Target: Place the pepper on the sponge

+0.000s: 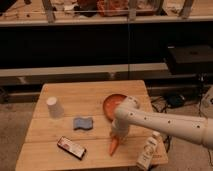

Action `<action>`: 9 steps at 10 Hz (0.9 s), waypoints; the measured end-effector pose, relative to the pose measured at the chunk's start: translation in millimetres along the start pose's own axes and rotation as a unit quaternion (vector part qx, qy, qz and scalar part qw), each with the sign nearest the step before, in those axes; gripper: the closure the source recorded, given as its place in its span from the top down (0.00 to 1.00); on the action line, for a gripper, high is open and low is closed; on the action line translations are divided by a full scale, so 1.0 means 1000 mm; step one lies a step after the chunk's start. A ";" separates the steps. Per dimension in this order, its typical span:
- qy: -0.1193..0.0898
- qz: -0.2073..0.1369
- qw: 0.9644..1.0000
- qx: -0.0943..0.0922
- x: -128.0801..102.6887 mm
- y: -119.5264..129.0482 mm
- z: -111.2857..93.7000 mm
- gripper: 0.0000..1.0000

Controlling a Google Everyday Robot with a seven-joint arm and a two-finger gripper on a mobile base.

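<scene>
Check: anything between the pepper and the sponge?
Nothing: the camera view shows bare table between the pepper and the sponge. The tool sits at the pepper's upper end; the dark packet lies off that line.

On your wooden counter (90, 92), a white cup (54, 106) stands upside down at the left. An orange bowl (111, 102) sits right of centre, partly covered. A dark packet with red trim (71, 147) lies flat and angled near the front edge. A white bottle (148, 151) stands upright at the front right corner, to the right of the gripper (118, 135), which is low over the counter's front. Behind, you see dark shelving (75, 50) with a black box (192, 55) at right and a red basket (117, 7) on top.
</scene>
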 end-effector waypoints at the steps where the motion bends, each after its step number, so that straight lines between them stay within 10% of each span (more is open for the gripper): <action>1: -0.012 0.018 1.000 0.005 0.001 -0.004 -0.010 0.00; 2: -0.035 0.049 0.998 0.019 0.002 -0.012 -0.023 0.00; 5: -0.113 0.141 0.978 0.109 0.010 -0.048 -0.061 0.00; 7: -0.123 0.188 0.968 0.113 0.015 -0.089 -0.070 0.00; 9: -0.116 0.202 0.968 0.096 0.012 -0.128 -0.069 0.00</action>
